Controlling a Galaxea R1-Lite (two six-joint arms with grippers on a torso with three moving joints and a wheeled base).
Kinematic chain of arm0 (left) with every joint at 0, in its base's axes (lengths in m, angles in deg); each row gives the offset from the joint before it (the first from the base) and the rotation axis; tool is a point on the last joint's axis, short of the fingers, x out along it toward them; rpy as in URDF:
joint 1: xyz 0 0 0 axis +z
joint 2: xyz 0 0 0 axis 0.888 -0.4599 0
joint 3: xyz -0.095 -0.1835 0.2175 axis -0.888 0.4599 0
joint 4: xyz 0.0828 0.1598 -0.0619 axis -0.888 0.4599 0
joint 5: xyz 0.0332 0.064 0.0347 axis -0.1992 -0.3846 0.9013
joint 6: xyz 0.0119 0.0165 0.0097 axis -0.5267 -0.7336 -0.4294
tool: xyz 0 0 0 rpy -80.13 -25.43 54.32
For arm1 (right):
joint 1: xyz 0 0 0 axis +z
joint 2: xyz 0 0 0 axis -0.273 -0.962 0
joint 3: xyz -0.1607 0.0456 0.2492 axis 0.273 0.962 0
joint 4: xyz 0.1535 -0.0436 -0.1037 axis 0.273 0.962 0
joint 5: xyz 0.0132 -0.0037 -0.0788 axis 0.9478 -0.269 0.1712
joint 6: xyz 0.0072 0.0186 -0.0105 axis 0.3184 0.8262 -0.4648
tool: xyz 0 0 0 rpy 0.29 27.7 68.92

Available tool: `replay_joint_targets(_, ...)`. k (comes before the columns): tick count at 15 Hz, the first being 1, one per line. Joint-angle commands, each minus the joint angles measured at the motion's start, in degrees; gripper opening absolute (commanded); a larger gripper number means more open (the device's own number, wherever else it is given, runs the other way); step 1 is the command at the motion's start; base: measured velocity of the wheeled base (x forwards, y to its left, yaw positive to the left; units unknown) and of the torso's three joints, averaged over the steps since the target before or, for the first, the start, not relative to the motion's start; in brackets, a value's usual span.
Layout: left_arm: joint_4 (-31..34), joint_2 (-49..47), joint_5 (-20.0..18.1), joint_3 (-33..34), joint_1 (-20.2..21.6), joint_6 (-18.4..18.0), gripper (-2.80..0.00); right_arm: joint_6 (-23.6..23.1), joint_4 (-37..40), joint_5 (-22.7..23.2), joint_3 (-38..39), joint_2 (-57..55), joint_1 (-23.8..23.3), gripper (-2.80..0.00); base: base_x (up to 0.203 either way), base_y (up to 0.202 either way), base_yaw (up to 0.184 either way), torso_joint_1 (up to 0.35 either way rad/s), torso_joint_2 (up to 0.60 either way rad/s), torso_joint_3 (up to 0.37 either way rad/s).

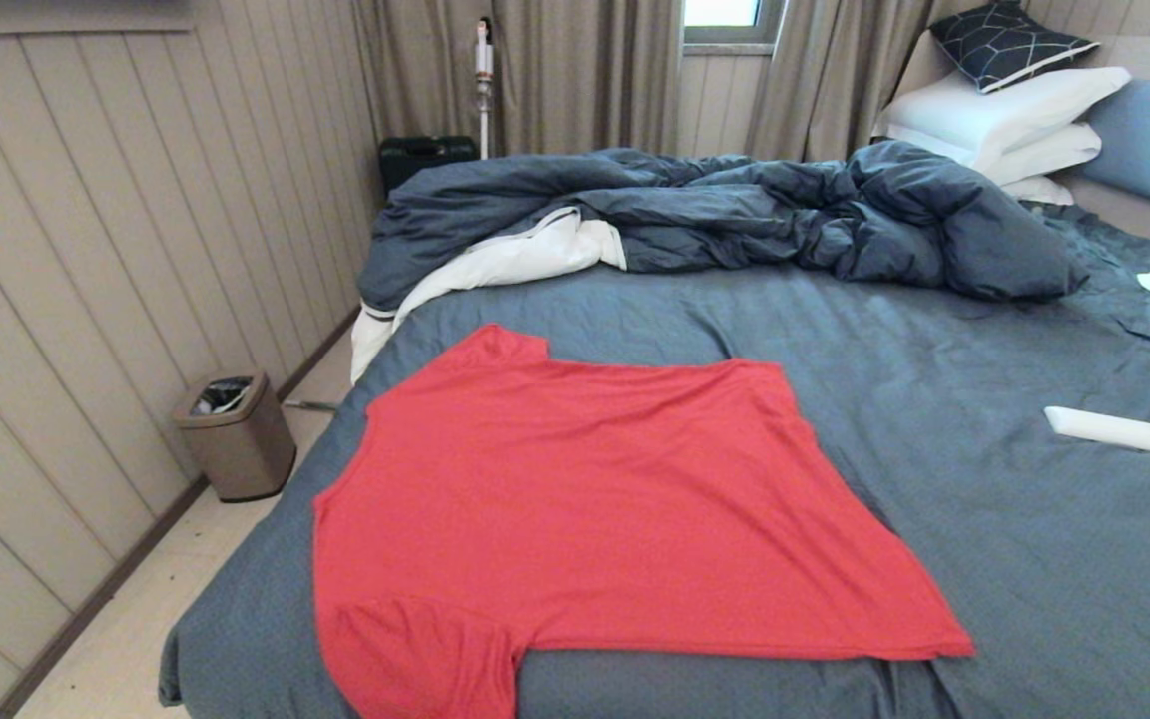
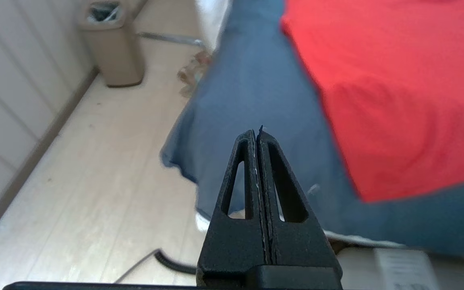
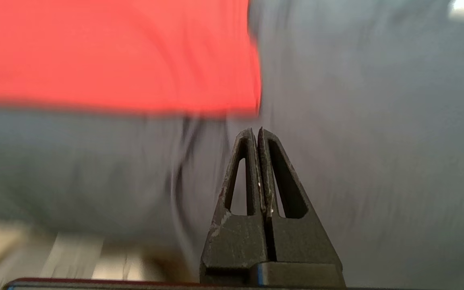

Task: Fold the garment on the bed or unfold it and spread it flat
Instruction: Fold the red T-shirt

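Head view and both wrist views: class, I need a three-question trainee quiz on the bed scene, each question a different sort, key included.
1. True or false: the bright red thin-knit T-shirt lies spread on the slate-blue bed sheet.
2. The rumpled dark blue duvet is: A) covering the shirt B) heaped beyond it, apart.
3. What state are the left claw and right claw in?
Key: 1 true; 2 B; 3 both shut, holding nothing.

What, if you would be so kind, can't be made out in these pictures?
- T-shirt, head view: near sleeve cut off by the bottom edge; no print shows on the upturned side.
- Bin contents: too small.
- Right wrist view: blurred bed; shut right gripper.
- Left gripper, shut: arms unseen from the head.
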Motion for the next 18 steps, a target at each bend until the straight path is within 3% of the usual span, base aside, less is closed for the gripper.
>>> replay_joint_targets(1, -0.35, -11.3, -0.96, -5.39, -0.04, 0.26, -2.8, 0.42, -1.87, 0.05, -5.06, -11.5, 0.11, -2.8, 0.0, 0.0, 0.0, 0.0, 0.0, 0.0)
replay_joint_targets(6, 0.52, -38.84, -4.04, -27.04, -0.06, 2.63, -2.8, 6.47, -3.12, 0.2, -28.35, -35.96, -0.1, -2.8, 0.0, 0.0, 0.0, 0.0, 0.0, 0.0)
replay_joint_targets(8, 3.63, -48.84, -6.94, -35.0, -0.06, 3.26, -2.8, 8.5, 2.32, 0.33, -36.81, -43.78, -0.4, -2.8, 0.0, 0.0, 0.0, 0.0, 0.0, 0.0)
replay_joint_targets(13, 15.59, -72.33, -24.21, -50.29, 2.15, 5.4, -2.8, 15.91, 21.97, 0.57, -55.84, -57.81, -3.94, -2.8, 0.0, 0.0, 0.0, 0.0, 0.0, 0.0)
replay_joint_targets(16, 17.17, -85.23, -30.09, -54.63, 3.69, 6.18, -2.8, 17.63, 27.33, 0.56, -59.82, -59.51, -6.74, -2.8, 0.0, 0.0, 0.0, 0.0, 0.0, 0.0)
replay_joint_targets(17, 16.65, -88.62, -31.08, -55.38, 3.86, 6.04, 0.0, 18.27, 27.33, 0.56, -59.82, -59.6, -6.67, -2.8, 0.0, 0.0, 0.0, 0.0, 0.0, 0.0)
replay_joint_targets(18, 15.42, -91.17, -31.64, -55.79, 3.96, 5.95, 0.0, 18.36, 27.3, 0.56, -59.85, -59.99, -6.67, -2.8, 0.0, 0.0, 0.0, 0.0, 0.0, 0.0)
